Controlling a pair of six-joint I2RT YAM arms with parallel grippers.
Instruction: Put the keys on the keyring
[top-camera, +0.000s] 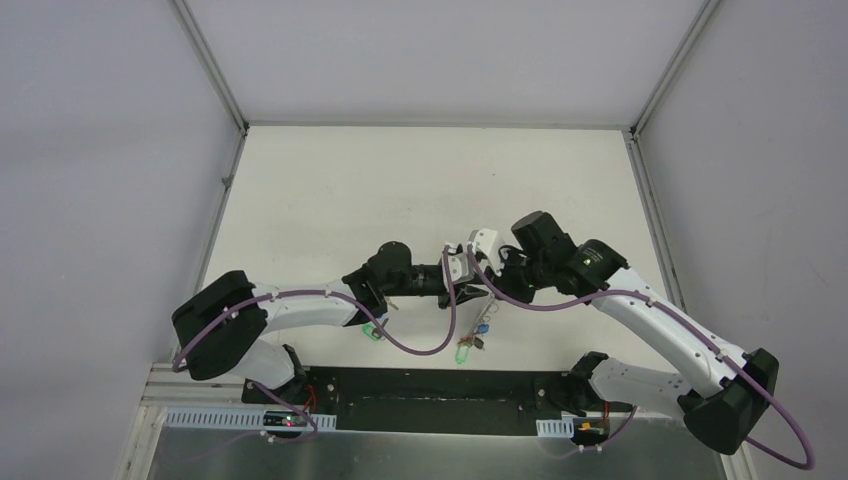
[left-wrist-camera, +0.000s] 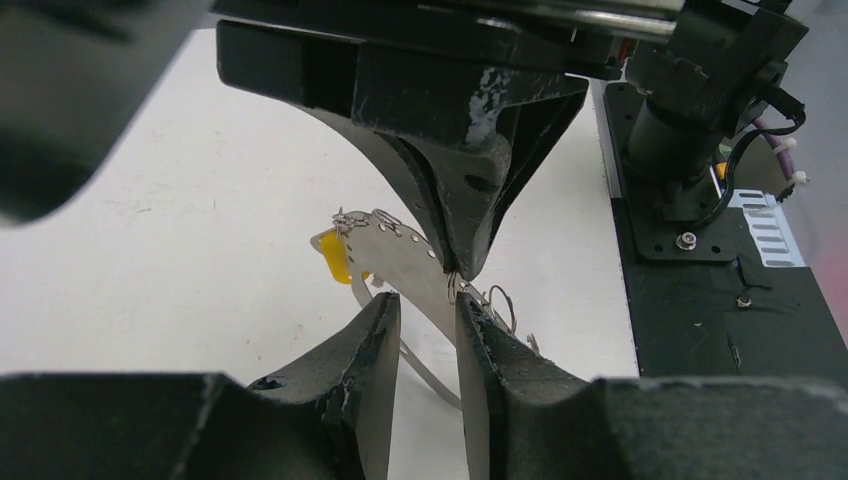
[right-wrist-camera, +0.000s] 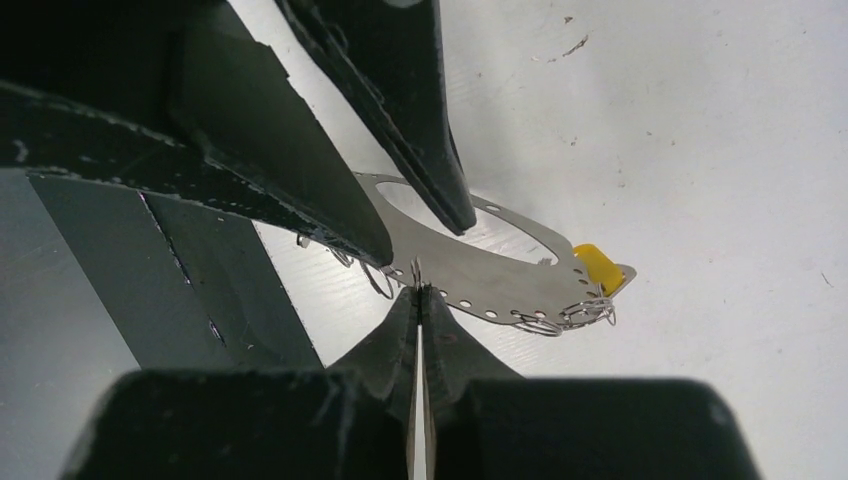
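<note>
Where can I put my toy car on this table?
The far half of the table, up to the back wall, is bare. The middle is crowded: left gripper and right gripper meet at the keyring. Just nearer lie the blue-tagged key and green-tagged key.

White table (top-camera: 400, 180) between pale grey walls (top-camera: 100, 150)
</note>
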